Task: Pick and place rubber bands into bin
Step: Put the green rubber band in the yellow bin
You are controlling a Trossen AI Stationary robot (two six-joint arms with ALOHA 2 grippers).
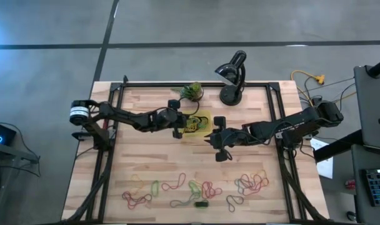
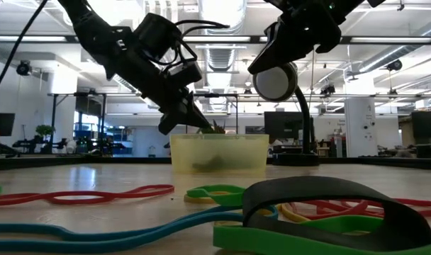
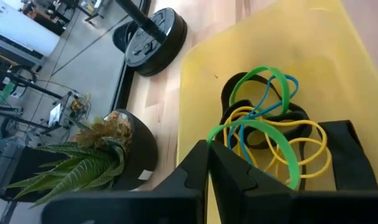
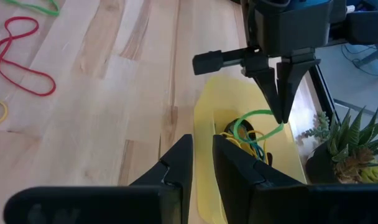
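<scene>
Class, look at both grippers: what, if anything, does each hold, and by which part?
The left gripper pinches a green rubber band by its top loop, above the bin. The right gripper holds nothing.

Table: light wooden plank tabletop (image 1: 146, 169) bordered by a black metal frame (image 1: 284, 125).
Plant: small spiky green potted plant (image 1: 192, 91) in a dark round pot, at the table's far edge, near centre.
Lamp: black desk lamp (image 1: 232, 74) with a round heavy base, just beside the plant.
Cable: yellow cable (image 1: 312, 79) on the grey floor beyond the table's far right corner.
Room: open hall with white ceiling lights (image 2: 385, 42) behind the table.
</scene>
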